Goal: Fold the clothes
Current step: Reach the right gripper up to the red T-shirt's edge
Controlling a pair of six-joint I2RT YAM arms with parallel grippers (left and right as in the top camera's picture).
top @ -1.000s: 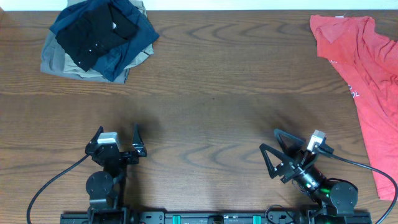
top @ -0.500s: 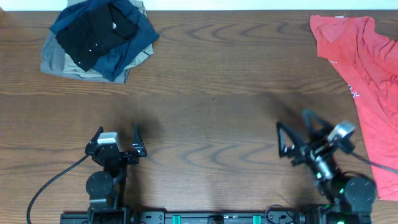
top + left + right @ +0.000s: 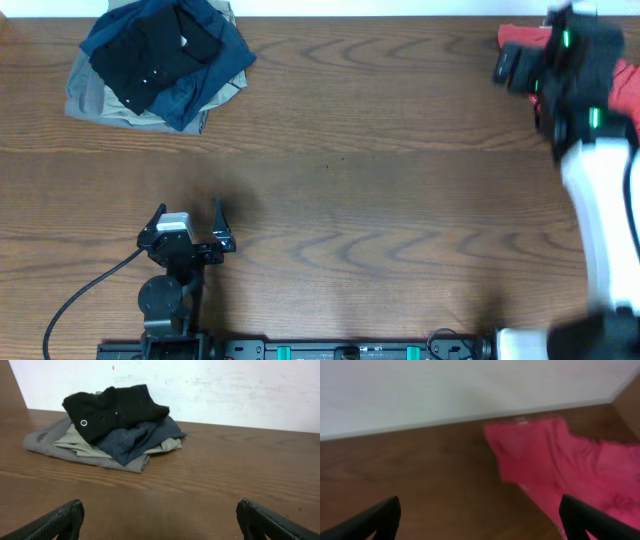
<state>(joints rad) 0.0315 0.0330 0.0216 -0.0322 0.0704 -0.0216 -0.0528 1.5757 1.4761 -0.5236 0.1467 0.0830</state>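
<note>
The clothes, a coral-red T-shirt (image 3: 514,37), lie crumpled at the table's far right corner, mostly hidden in the overhead view by my raised right arm. In the right wrist view the T-shirt (image 3: 555,457) spreads ahead and to the right, near the white wall. My right gripper (image 3: 515,65) (image 3: 480,520) hangs blurred above the shirt's left edge, open, with nothing between its fingers. My left gripper (image 3: 188,218) (image 3: 160,520) rests open and empty near the front left of the table.
A folded pile of black, navy and khaki garments (image 3: 160,60) (image 3: 110,425) sits at the far left. The white wall runs along the table's back edge. Bare wooden tabletop (image 3: 350,180) lies between the pile and the T-shirt.
My right arm has swung from the front right of the table up and back to the far right corner, over the T-shirt. The left arm has stayed still.
</note>
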